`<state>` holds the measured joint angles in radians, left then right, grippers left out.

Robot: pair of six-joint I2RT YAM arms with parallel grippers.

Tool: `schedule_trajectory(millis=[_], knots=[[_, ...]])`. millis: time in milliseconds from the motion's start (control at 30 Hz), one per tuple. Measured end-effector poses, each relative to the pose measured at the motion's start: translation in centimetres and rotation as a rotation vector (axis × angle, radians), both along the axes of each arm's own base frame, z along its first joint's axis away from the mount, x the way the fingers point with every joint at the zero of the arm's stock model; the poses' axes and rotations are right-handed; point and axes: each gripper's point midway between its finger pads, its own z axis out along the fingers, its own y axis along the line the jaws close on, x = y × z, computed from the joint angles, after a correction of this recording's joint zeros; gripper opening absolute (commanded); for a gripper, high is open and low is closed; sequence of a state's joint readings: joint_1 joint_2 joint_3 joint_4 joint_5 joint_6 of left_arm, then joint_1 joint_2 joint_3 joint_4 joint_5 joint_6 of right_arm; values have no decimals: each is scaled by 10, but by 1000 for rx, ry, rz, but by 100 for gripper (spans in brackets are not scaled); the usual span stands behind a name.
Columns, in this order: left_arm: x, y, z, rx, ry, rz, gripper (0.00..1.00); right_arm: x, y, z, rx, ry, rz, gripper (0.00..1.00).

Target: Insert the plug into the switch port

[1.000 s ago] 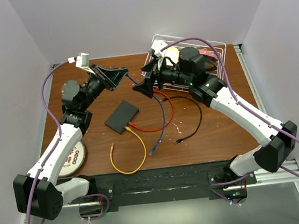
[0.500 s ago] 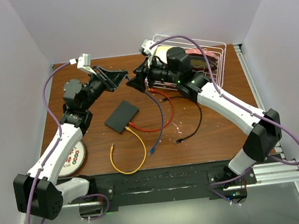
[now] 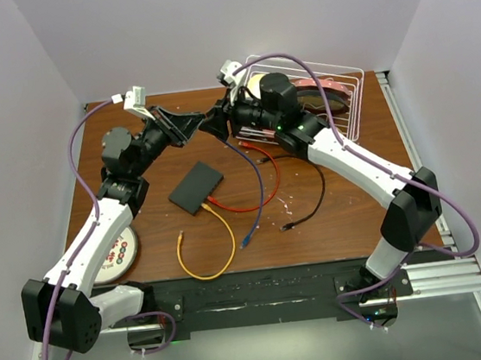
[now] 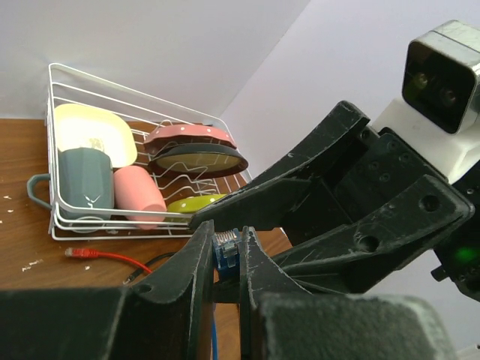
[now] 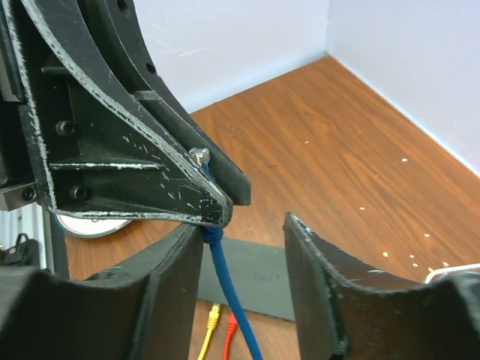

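Left gripper (image 3: pixel 201 120) pinches blue plug (image 4: pixel 227 247) aloft, behind the switch (image 3: pixel 196 188) — cable (image 5: pixel 225 277) dangling to the right of it. Right gripper (image 5: pixel 240 229) jaws half-apart, straddling cable under plug — likely seeking a better insertion grip.

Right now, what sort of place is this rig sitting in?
Probably a lab robot test cell, not a home or server room: plain white walls box in a small wooden table, and the props are mismatched, a network switch plus a dish rack.
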<state>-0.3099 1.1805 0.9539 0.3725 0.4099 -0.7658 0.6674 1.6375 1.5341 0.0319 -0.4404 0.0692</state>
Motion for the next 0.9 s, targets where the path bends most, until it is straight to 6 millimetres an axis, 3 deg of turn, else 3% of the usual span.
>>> schedule_trajectory(millis=[100, 200, 367, 433, 533, 567, 633, 733, 900], knots=[[1, 0, -1, 0, 3, 2, 0, 2, 4, -6, -5, 11, 7, 41], [1, 0, -1, 0, 2, 1, 0, -1, 7, -6, -1, 18, 20, 24], [2, 1, 2, -6, -10, 10, 0, -6, 12, -3, 20, 32, 33, 8], [3, 2, 3, -7, -14, 14, 9, -5, 12, -2, 26, 37, 22, 3], [4, 3, 3, -3, -18, 21, 39, -4, 11, -1, 31, 36, -6, 0], [5, 3, 3, 1, -20, 25, 54, -4, 10, -1, 30, 35, -15, 0], [6, 7, 1, 22, -25, 37, 67, 3, 3, 0, 26, 25, -68, 0], [10, 14, -1, 52, -20, 64, 77, 17, -15, 9, 24, -6, -166, 0], [16, 25, -1, 108, -24, 126, 83, 24, -54, 34, 1, -76, -307, 0]])
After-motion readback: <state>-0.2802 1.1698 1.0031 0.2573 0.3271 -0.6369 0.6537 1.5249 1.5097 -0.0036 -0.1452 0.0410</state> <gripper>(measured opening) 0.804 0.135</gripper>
